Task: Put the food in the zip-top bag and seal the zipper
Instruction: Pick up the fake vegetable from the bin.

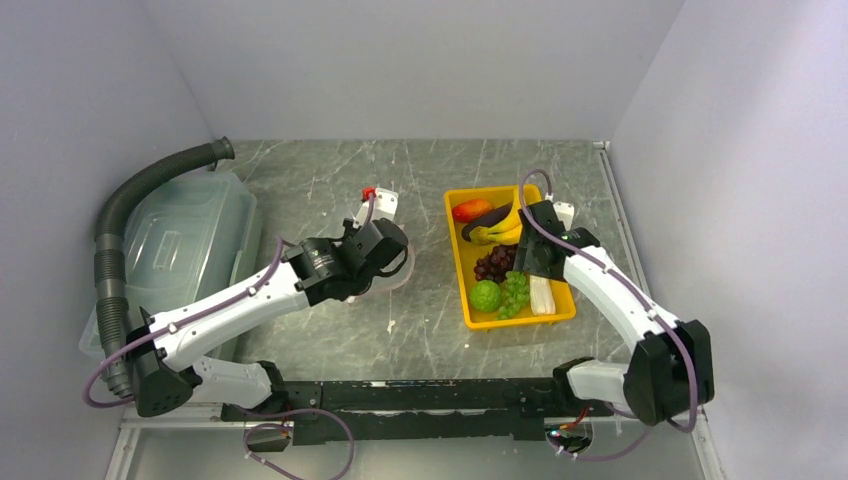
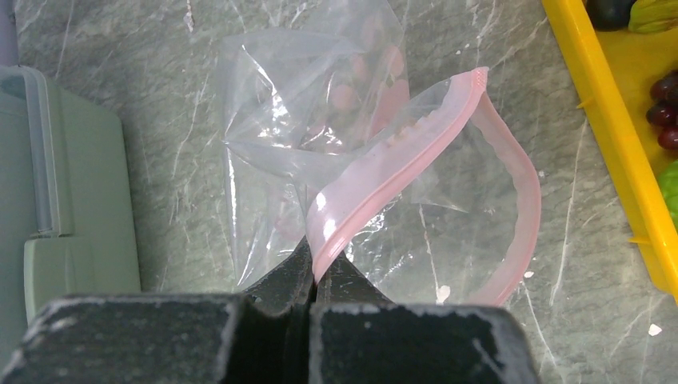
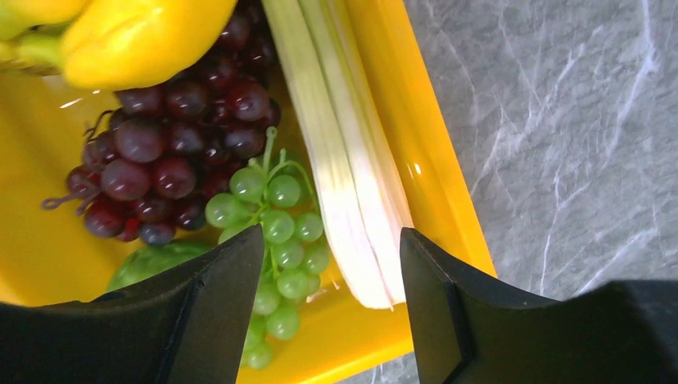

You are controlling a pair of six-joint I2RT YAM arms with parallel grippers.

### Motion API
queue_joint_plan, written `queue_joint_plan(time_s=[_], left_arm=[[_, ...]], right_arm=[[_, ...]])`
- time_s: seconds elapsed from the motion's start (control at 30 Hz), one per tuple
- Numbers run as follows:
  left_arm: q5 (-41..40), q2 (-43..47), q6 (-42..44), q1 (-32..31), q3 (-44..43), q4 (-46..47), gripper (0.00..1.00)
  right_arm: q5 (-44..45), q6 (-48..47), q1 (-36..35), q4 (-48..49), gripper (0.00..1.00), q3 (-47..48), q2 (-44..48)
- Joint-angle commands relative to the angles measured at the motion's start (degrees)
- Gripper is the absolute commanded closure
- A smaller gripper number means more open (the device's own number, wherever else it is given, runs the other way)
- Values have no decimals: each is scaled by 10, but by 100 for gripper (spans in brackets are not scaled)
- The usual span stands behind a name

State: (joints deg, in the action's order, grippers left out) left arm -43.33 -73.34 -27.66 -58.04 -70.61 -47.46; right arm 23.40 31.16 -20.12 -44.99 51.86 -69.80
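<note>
Nearest item: my left gripper (image 2: 313,274), jaws pressed together on the zipper (image 2: 376,172), pinching one lip of the pink strip close to its end. Far left: translucent lidded bin (image 1: 190,240), lid on, with a grey ribbed hose (image 1: 125,200) curving along its outer side. Next right, over the grey marbled table (image 1: 330,190): the zip-top bag (image 2: 280,104), clear and crumpled, hanging from my left fingers between the bin and the tray, touching neither. Its mouth gapes, the free lip of the zipper bowing out toward the tray. Right of centre: yellow tray (image 1: 457,260), holding all the food. Contents, far end to near end: red-orange fruit (image 1: 472,209); purple eggplant (image 1: 482,224); yellow bananas (image 1: 503,228); dark grapes (image 3: 160,152); green round fruit (image 1: 486,296) at the near left corner; green grapes (image 3: 280,240) just beside it; pale leek (image 3: 344,160) lying along the right wall. Last: my right gripper (image 3: 329,236), jaws spread apart and holding nothing, poised above the tray's right side with the green grapes and the leek's end showing between the fingers. Whether the fingers touch the food I cannot tell.
</note>
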Motion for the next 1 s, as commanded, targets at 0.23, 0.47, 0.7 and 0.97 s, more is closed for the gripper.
queue_joint_plan(time_s=[0.23,0.47,0.7,0.97], left_arm=[[10,28,4,2,-2,14,100],[12,34,6,2,4,19,100],[11,31,6,2,1,18,100],[7,32,4,2,2,13,100]], right_arm=[[-57,-28,67,95,30,-22,-94],[-48,-26,87,126,30,-24,-136],[-43,-34,96,140,31,8,-188],[-44,-46,103,156,35,34,-246]])
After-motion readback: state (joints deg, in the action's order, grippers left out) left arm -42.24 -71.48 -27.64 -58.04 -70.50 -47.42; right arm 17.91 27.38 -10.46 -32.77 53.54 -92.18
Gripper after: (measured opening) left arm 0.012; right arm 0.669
